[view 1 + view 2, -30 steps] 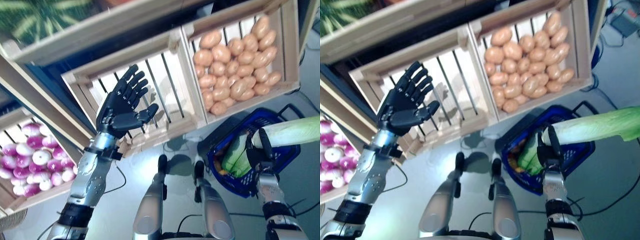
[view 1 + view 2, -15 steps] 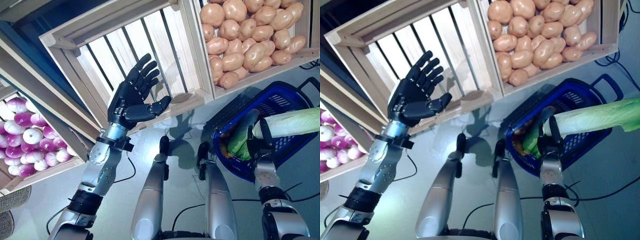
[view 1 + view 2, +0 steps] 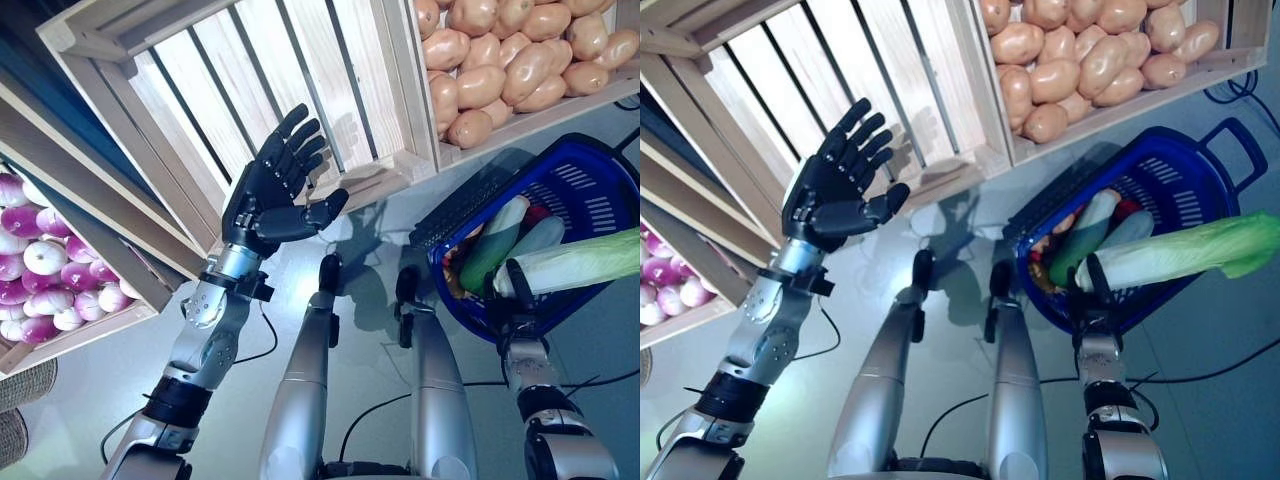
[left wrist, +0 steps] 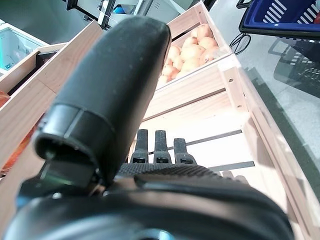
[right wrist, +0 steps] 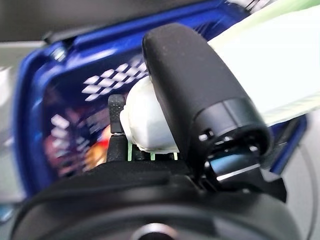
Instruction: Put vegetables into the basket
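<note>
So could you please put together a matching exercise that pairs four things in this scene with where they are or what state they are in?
Column one:
1. Left robot hand
2. Napa cabbage
3. Potatoes
4. Blue basket

Column two:
a. Piled in a wooden crate
b. Open, held up in front of the slatted crate
c. On the floor, already holding vegetables
d. Gripped at its pale stem end by the right robot hand

Pairs: 1-b, 2-d, 3-a, 4-c
</note>
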